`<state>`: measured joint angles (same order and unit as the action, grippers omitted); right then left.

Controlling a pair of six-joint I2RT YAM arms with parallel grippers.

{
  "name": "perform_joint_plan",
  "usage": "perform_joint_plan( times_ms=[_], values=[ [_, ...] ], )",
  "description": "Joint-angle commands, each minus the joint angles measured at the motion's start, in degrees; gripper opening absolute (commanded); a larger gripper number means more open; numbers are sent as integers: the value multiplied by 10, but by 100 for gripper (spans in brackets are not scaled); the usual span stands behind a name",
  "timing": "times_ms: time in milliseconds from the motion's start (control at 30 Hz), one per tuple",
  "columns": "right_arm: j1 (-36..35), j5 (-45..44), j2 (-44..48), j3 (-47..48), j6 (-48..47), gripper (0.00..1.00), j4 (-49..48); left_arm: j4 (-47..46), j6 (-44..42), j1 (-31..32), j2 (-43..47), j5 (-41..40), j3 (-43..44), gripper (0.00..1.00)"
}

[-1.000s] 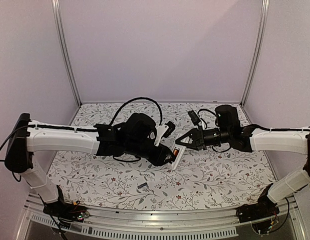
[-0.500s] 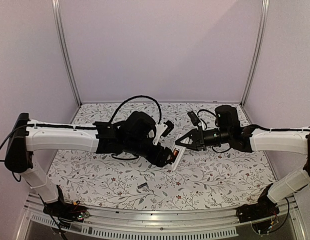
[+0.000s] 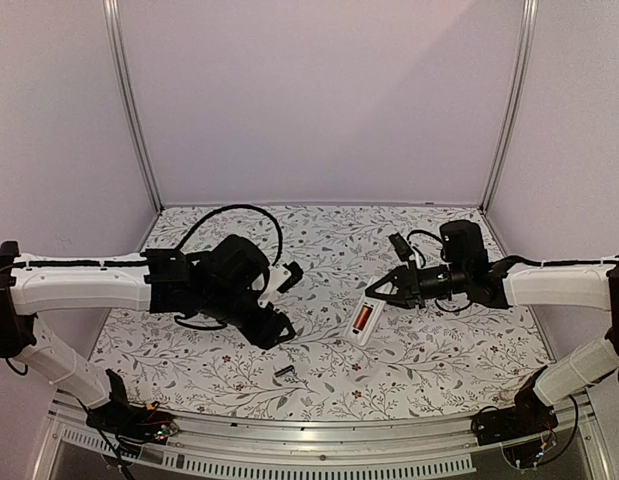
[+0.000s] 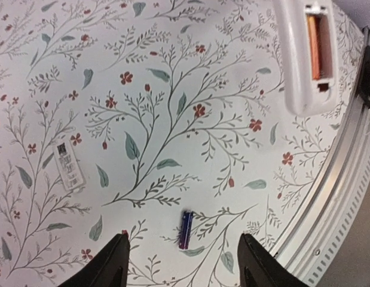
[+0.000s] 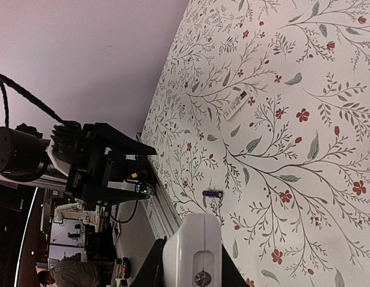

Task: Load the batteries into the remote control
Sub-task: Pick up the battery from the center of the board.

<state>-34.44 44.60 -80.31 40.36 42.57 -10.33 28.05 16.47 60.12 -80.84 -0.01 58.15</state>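
**White remote control [image 3: 362,322] clamped in the right fingers [image 3: 379,290], one cell seated**

We see the right fingers closed on the remote control's upper end. It is tilted, with the battery bay facing up. The orange-red battery [image 4: 314,39] sits inside that bay. We can't tell whether the remote's lower end touches the floral worktop [image 3: 439,350].

The left fingers [image 3: 276,328] are spread open and grip nothing, well to the left of the remote and above the worktop.

The dark battery [image 3: 283,371] lies loose on the worktop, well apart from the remote on its near-left side. In the left wrist view it lies between the two fingertips.

A small white printed label [image 4: 70,167] lies flat on the worktop, farther from the remote than the dark battery.
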Motion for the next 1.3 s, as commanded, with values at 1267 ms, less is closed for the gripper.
perform_joint_plan(
  times_ms=[1267],
  values=[
    [17, 46, 75, -57, -48, 0, -7, 175, -62, 5, -288, 57, 135, 23]
  ],
)
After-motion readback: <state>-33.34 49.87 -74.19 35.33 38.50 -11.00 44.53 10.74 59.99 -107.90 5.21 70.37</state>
